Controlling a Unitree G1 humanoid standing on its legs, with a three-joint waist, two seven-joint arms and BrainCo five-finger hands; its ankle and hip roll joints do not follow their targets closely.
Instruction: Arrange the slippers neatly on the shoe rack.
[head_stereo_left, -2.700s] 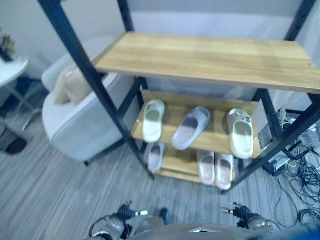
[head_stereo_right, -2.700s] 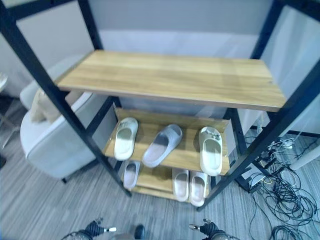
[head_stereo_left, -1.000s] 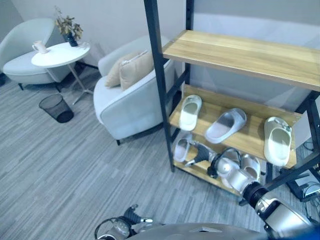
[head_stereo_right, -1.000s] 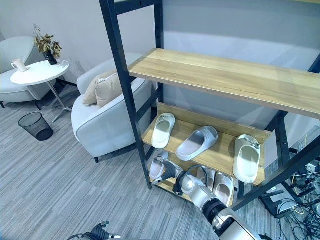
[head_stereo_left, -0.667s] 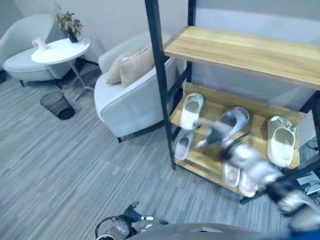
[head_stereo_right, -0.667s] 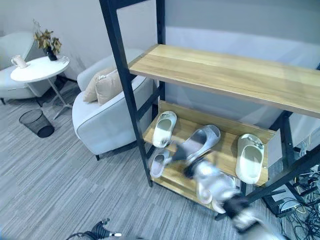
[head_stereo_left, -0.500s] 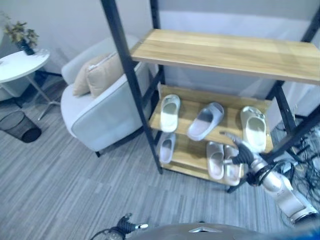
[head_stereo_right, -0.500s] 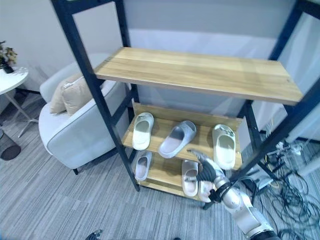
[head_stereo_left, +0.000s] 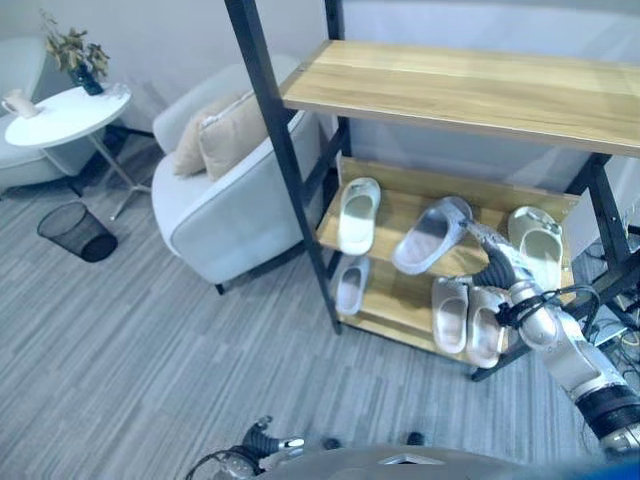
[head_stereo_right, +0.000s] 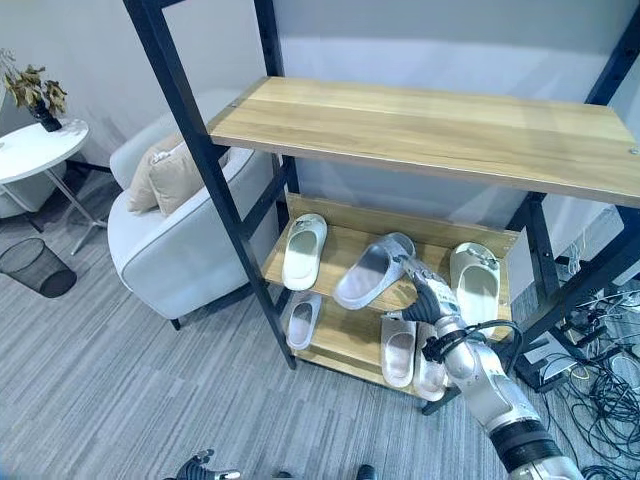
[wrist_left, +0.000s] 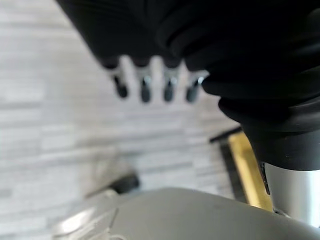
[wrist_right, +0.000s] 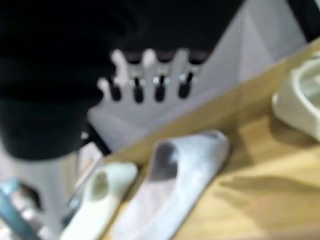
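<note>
Middle shelf of the shoe rack: grey slipper lies askew between two white ones — not yet straightened; right hand reaches in beside it, fingers straight, holding nothing; left hand hangs open over the floor — most work remains.

matt wooden shelf, smooth foam-like slippers, black metal frame
</note>
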